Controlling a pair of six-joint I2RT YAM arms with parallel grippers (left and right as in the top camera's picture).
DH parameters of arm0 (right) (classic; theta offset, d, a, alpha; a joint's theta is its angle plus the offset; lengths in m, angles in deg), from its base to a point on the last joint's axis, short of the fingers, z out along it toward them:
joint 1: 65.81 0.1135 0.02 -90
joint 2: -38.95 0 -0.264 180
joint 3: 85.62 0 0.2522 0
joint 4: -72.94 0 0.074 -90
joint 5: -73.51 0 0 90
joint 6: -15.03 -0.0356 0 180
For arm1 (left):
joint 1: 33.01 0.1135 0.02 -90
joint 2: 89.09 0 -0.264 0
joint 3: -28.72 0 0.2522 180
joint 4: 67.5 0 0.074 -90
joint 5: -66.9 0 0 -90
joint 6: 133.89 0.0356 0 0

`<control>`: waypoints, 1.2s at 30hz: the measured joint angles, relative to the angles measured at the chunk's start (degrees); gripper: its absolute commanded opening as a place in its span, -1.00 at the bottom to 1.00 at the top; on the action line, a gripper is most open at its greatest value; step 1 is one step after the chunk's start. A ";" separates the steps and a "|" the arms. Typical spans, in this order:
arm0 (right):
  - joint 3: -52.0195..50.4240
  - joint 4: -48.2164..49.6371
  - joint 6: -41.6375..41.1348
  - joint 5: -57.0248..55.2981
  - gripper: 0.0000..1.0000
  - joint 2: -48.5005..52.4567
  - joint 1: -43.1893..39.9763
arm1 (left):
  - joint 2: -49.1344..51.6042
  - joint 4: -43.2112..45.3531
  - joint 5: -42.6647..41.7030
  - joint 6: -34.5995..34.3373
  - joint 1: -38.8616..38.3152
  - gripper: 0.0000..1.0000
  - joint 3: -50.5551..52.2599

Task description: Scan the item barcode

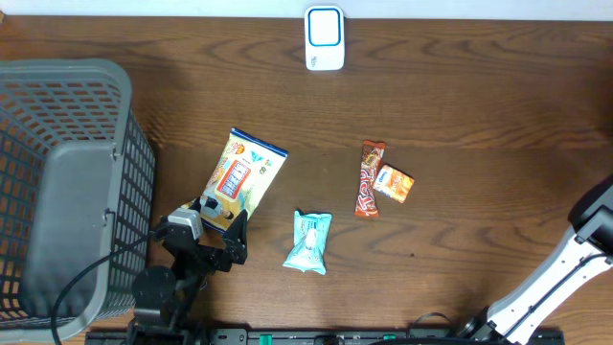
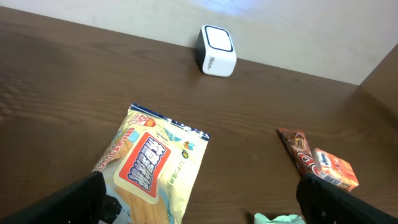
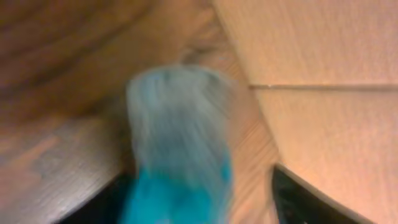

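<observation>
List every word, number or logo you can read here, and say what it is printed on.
Nothing reads clearly enough to quote.
Yellow snack bag: white characters on a red panel, too blurred.
White scanner: small dark mark on its side, too small.
Orange bar wrapper: print illegible.
Small orange packet: blue-and-white logo, illegible.
Teal packet: print too small.
Right wrist view: wholly blurred.

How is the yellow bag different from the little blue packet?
The yellow bag is bigger; the blue packet is smaller. The yellow bag has a red label on yellow, while the blue packet is pale blue-green. The yellow bag lies slanted, and the blue packet lies nearly straight. Both are snack wrappers lying flat on the table.
</observation>
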 measured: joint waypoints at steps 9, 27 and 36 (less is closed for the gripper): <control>0.00 -2.27 -3.50 4.02 0.99 -3.56 1.20 | 0.00 0.00 0.00 0.00 0.00 0.96 0.00; 0.15 -17.07 -27.63 41.92 0.98 -43.65 18.16 | 0.00 0.00 0.00 0.00 0.00 0.95 0.00; -4.37 -33.07 -43.71 31.15 0.98 -56.72 33.77 | 0.00 0.02 0.00 0.00 0.00 0.96 -0.02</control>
